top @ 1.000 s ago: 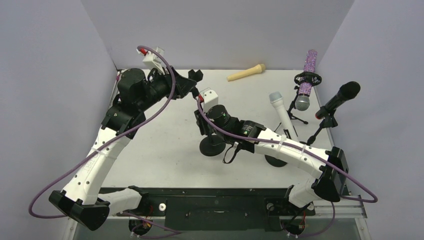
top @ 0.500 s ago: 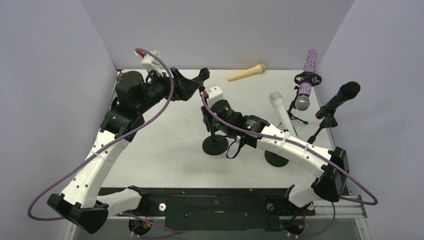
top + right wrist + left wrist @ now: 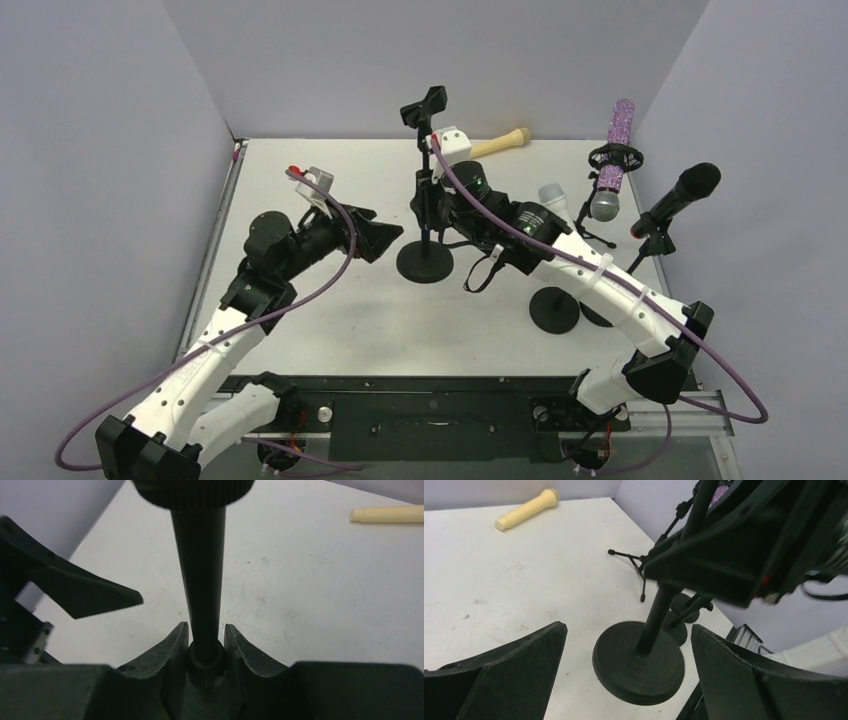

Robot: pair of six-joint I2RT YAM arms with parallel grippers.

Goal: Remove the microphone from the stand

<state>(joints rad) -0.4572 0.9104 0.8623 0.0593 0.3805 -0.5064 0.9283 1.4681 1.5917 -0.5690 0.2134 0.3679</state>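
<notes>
A black stand with a round base [image 3: 420,266] is upright mid-table, and its top clip [image 3: 424,105] holds nothing. My right gripper [image 3: 427,200] is shut on the stand's pole [image 3: 199,570], low down near a collar, with a finger on each side [image 3: 205,627]. My left gripper [image 3: 392,238] is open just left of the base and holds nothing. In the left wrist view its fingers [image 3: 628,627] frame the base [image 3: 639,662] without touching it. A cream microphone [image 3: 493,145] lies flat on the table by the back wall, also in the left wrist view [image 3: 526,510].
To the right stand other microphones in stands: a white-grey one [image 3: 553,200] over a round base [image 3: 553,310], a purple glitter one [image 3: 615,150] on a tripod, and a black one [image 3: 685,190] over a round base. Walls close in the left, back and right sides.
The right arm has raised the tilted stand upright and shifted it toward the back. The left gripper opened, let go near the clip, and dropped back to sit beside the base.
</notes>
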